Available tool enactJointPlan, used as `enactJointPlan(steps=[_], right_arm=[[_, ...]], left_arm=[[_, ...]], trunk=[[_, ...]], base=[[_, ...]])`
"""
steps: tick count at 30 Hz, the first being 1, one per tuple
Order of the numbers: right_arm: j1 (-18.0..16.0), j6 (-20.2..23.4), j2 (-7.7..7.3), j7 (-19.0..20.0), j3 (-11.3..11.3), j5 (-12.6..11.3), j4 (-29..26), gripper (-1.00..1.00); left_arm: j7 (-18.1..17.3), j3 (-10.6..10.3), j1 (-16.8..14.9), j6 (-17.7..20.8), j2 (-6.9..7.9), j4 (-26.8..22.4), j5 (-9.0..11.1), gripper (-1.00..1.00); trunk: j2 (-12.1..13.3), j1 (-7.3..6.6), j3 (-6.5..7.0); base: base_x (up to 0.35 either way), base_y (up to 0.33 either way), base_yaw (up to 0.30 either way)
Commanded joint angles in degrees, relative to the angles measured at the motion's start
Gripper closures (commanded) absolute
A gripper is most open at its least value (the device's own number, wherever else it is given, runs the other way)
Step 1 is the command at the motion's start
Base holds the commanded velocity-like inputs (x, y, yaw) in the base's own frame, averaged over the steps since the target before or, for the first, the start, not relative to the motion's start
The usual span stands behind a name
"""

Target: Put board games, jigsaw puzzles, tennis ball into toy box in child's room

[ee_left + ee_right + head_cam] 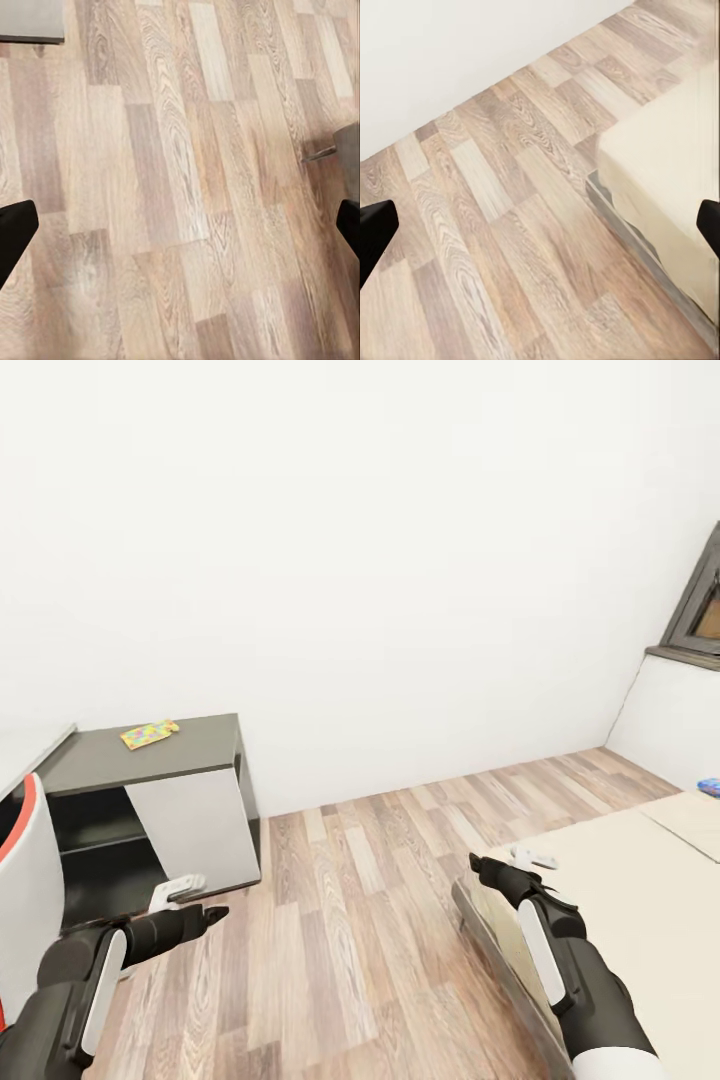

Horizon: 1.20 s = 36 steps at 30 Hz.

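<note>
Approaching bed (640, 890), both pincers (212, 913) (478, 865) held apart, nothing gripped. Blue game (709, 787) seen far right of right pincer; closer approach needed.

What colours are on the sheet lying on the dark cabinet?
Jigsaw puzzle: yellow with pink, green and blue patches; head view shows it best.

Both arms were extended forward at low height, forearms dark with white panels. The left gripper (200, 898) pointed forward and right, its fingers parted and holding nothing. The right gripper (500, 868) pointed forward and left, its fingers likewise spread and holding nothing.
</note>
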Motion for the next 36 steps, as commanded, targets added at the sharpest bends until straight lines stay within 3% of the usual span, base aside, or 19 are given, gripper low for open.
enactJointPlan(steps=[1, 12, 36], right_arm=[[0.0, 0.2, 0.05, -0.4, 0.0, -0.6, -0.1, -1.00], [0.0, 0.0, 0.46, -0.4, 0.1, -0.6, -0.1, -1.00], [0.0, -0.6, 0.77, -0.4, 0.6, -0.5, -0.2, -1.00]], left_arm=[[-0.1, 0.2, 0.0, 0.3, 0.01, -0.1, 0.1, -1.00], [-0.1, 0.4, 0.0, -0.5, 0.07, -0.1, 0.2, -1.00], [-0.1, 0.5, 0.0, -0.8, 0.10, 0.0, 0.1, -1.00]], trunk=[[0.0, 0.00, -0.04], [0.0, 0.00, 0.20], [0.0, 0.00, 0.21]], base=[[0.000, 0.000, -0.277], [0.070, 0.000, -0.248], [0.324, 0.051, -0.011]])
